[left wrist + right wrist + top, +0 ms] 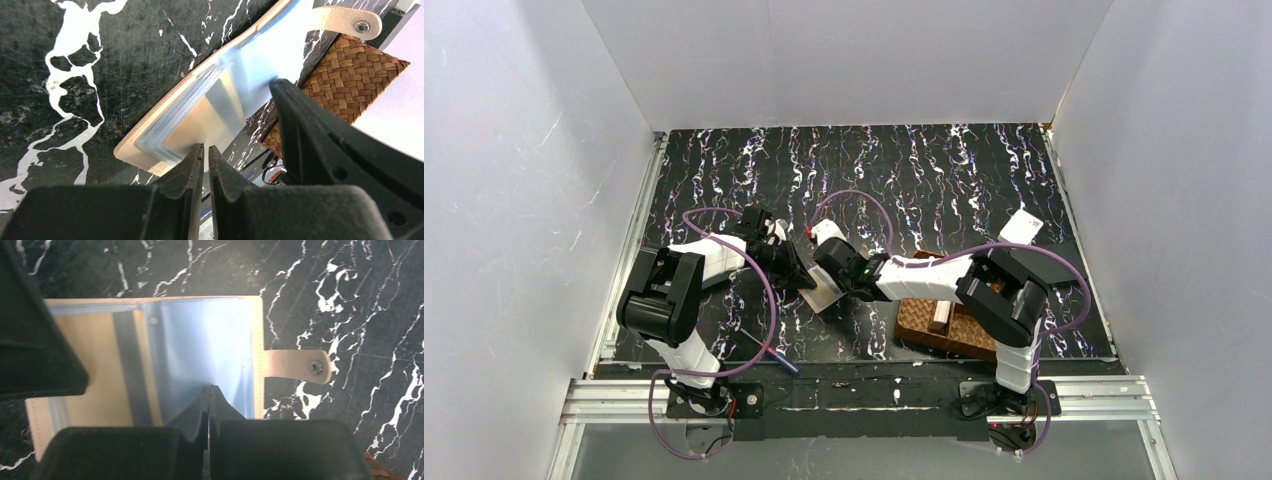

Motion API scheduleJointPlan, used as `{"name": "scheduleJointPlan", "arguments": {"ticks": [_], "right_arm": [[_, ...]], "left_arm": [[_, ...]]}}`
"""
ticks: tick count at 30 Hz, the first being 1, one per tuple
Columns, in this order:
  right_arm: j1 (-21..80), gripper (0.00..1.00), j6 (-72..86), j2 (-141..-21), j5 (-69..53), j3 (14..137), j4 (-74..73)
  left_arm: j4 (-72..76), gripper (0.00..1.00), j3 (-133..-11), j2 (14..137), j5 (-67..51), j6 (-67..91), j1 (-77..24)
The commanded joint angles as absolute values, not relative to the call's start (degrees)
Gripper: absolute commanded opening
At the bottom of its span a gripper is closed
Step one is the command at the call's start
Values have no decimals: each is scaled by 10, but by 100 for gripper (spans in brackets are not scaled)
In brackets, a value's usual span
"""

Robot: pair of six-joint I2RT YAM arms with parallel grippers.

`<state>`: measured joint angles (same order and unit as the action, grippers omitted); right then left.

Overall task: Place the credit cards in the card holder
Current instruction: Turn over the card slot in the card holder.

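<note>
As it lies open, card holder [195, 350], cream, clear-sleeved

Lab: white-walled booth [524, 150], aluminium rail [854, 395].

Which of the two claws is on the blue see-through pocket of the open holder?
The right claw, shut, its tip on the blue pocket beside the snap strap. The left claw is at the tan half of the holder instead.
</note>
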<state>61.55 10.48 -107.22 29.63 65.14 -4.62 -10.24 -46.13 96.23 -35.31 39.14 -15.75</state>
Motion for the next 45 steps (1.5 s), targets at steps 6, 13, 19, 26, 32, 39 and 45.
{"name": "scheduleJointPlan", "arguments": {"ticks": [6, 13, 19, 26, 32, 39, 45], "right_arm": [[594, 1, 138, -1094, 257, 644, -62], [591, 3, 239, -1060, 150, 613, -37], [566, 4, 302, -1043, 125, 594, -25], [550, 11, 232, -1018, 228, 596, -73], [546, 13, 174, -1048, 279, 640, -125], [595, 27, 123, -1019, 302, 721, -208], [595, 48, 139, -970, 148, 736, -170]], "left_arm": [[-178, 9, -482, 965, -326, 339, -158], [-171, 18, -536, 912, -414, 355, -168], [-97, 14, -509, 920, -410, 424, -195], [-57, 10, -451, 951, -386, 435, -207], [-71, 10, -436, 952, -352, 418, -207], [-95, 7, -433, 974, -322, 396, -207], [-85, 6, -425, 988, -324, 396, -207]]}}
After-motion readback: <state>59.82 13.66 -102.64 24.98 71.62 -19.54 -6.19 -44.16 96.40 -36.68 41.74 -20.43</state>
